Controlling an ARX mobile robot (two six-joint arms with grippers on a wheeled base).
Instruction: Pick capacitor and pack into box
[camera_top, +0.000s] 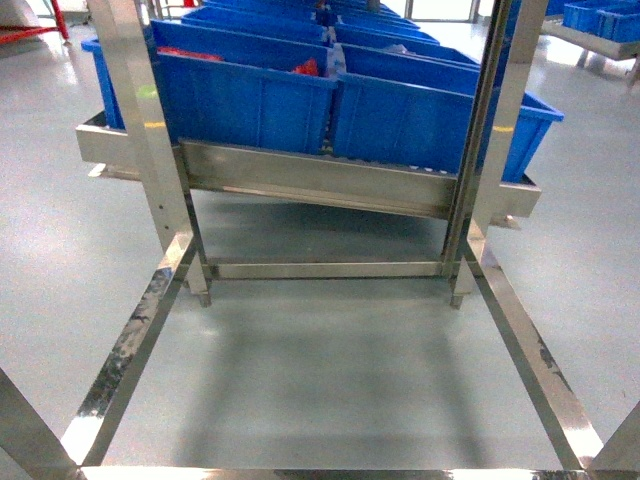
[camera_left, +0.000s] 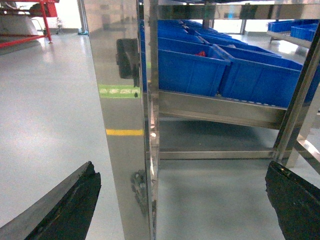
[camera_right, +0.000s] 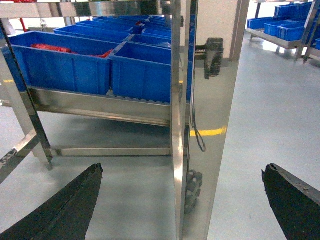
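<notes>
Orange-red capacitors (camera_top: 305, 68) show as small blurred patches inside the blue bins, too far off to tell apart. They also show in the left wrist view as capacitors (camera_left: 201, 53) and in the right wrist view as capacitors (camera_right: 55, 48). The box is out of view. My left gripper (camera_left: 181, 167) is open and empty, low above the floor, with a steel upright (camera_left: 127, 125) ahead between its fingers. My right gripper (camera_right: 182, 167) is likewise open and empty, facing another upright (camera_right: 200, 125). Neither gripper appears in the head view.
Several blue bins (camera_top: 250, 100) sit in tilted rows on a steel rack shelf (camera_top: 320, 180). The rack's lower frame rails (camera_top: 130, 350) run along the grey floor towards me. More blue bins (camera_right: 280, 10) stand on another rack at the far right.
</notes>
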